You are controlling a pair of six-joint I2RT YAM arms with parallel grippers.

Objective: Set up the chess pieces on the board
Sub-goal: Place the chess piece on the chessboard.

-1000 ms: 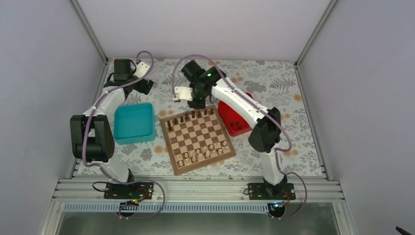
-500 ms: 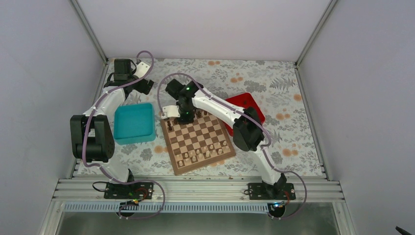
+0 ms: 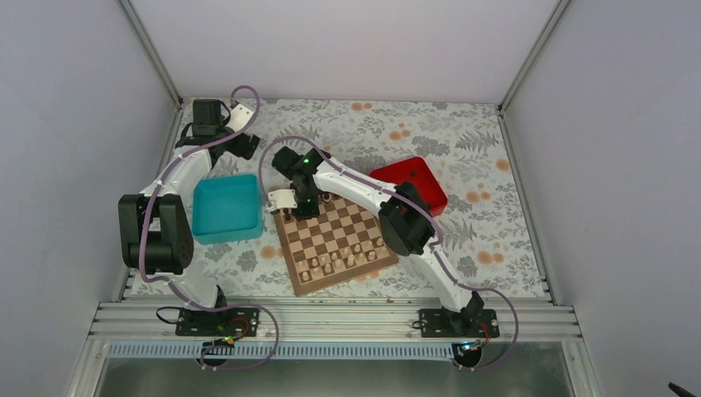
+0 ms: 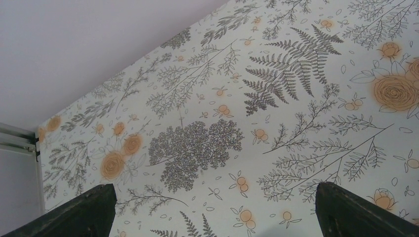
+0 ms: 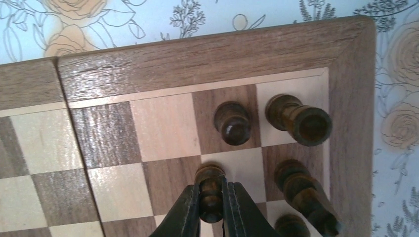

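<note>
The board (image 3: pixel 284 248) lies in the middle of the table, with dark chess pieces (image 3: pixel 340 198) along its far rows. My right gripper (image 3: pixel 302 207) hangs over the board's far left corner. In the right wrist view it (image 5: pixel 211 191) is shut on a dark chess piece (image 5: pixel 211 173), held upright just above a pale square near the board's border (image 5: pixel 197 54). Other dark pieces (image 5: pixel 232 122) (image 5: pixel 299 120) (image 5: pixel 304 190) stand beside it in the corner. My left gripper (image 4: pixel 212 217) is open over bare flowered cloth, far from the board.
Pale chessmen (image 3: pixel 343 260) fill the board's near rows. A teal tray (image 3: pixel 225 207) sits left of the board and a red tray (image 3: pixel 409 184) at its far right. My left arm (image 3: pixel 157 231) stands folded beside the teal tray.
My right arm has come down over the board's far left corner, still shut. The left arm has not moved.
</note>
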